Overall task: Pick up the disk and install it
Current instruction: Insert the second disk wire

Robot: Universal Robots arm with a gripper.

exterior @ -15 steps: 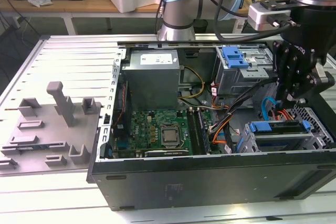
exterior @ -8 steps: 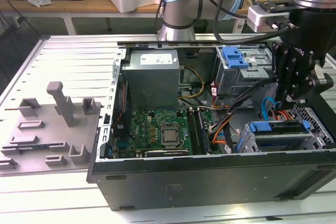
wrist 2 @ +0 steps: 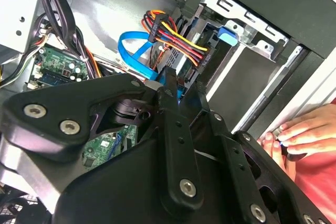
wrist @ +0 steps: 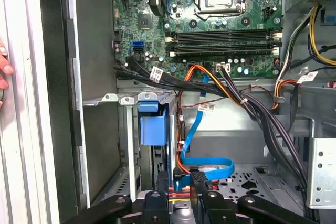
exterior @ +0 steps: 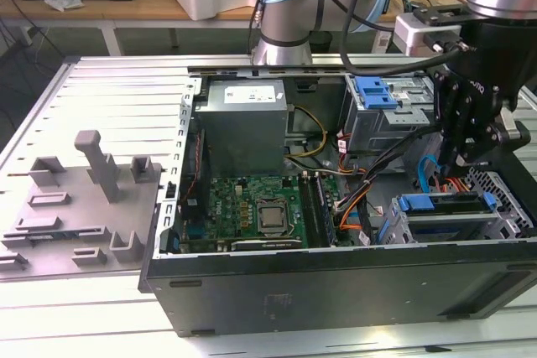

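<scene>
In the exterior view, my gripper [exterior: 460, 161] hangs inside the open computer case [exterior: 336, 278], over its front corner at the exterior view's right. My fingers are drawn close together, with a narrow slot between them. The disk [exterior: 449, 207] sits directly beneath my fingertips, in its blue frame and seated in the lower drive cage [exterior: 512, 224]. Its long axis runs across the view from left to right, so it lies crosswise under me rather than pointing up at me. The separate blue latch [exterior: 375, 92] lies well beyond my fingers, on top of the upper cage.

In the second wrist view, my gripper [wrist 2: 170, 85] tapers to a near-closed tip. Just past that tip is the bundle of power wires [wrist 2: 176, 31], and a blue data cable [wrist 2: 134, 51] loops beside it. The blue end of the disk frame [wrist 2: 227, 36] is a little further out, off to one side of my fingers and apart from them. A person's hands are beyond the outer edge of the case.

In the first wrist view, my gripper [wrist: 177, 192] has cable plugs showing in the slot between the pads. I cannot tell whether I am pinching them. The frame's blue end [wrist: 152, 128] stands just ahead of my fingertips, slightly to one side. The motherboard [wrist: 210, 19] lies far ahead.
</scene>
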